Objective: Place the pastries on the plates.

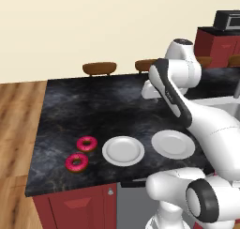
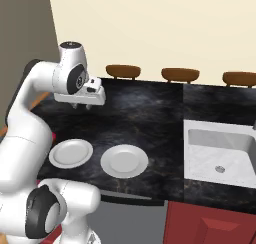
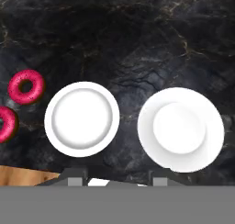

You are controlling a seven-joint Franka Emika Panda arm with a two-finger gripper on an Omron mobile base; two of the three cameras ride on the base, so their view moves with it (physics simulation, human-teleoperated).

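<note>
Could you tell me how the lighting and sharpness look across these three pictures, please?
Left base view: even, soft light, no hard shadows; the two plates read clean white against the dark counter, and the pastries show a slight gloss. Right base view: equally flat, the sink faintly shaded inside. Hand view: mildly soft, the plates washed out to bright white, with one pastry cut by the frame edge.

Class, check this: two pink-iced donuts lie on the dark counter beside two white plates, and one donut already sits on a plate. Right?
Not quite. Both plates are bare; the two donuts lie on the counter beside them, as the left base view shows.
</note>
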